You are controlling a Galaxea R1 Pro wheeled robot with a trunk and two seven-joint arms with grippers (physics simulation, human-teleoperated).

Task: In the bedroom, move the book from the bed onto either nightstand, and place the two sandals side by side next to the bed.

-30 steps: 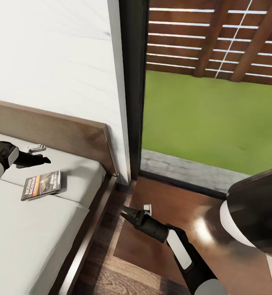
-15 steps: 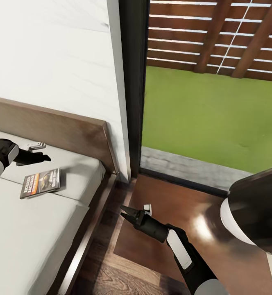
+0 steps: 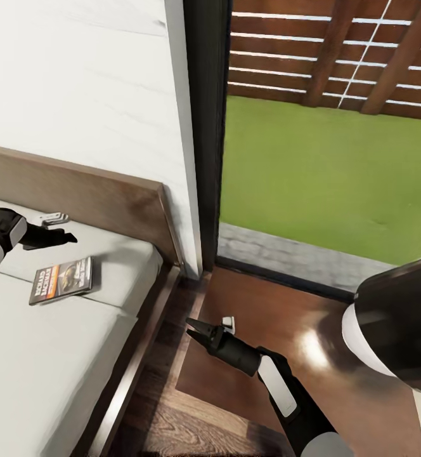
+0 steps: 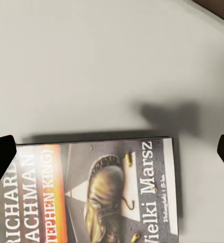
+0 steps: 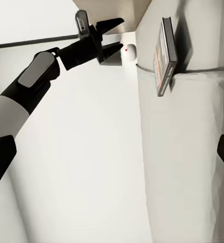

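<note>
One book [image 3: 61,280] lies flat on the light-grey mattress of the bed [image 3: 45,355], near the headboard end and closer to the bed's window-side edge than to its middle; the left wrist view shows its cover [image 4: 99,192] face up — orange band, white lettering, a picture of a shoe. The small white piece seen near the headboard [image 3: 103,206] is part of the left gripper's wrist. The left gripper [image 3: 64,239] hovers above the mattress by the book, not touching it, its fingers spread apart and holding nothing. One nightstand [image 3: 293,355] stands in the corner between the bed and the window, its glossy reddish-brown top bare as far as it can be seen. The right gripper [image 3: 191,329] hangs over its bed-side edge — fingers spread wide apart, empty.
</note>
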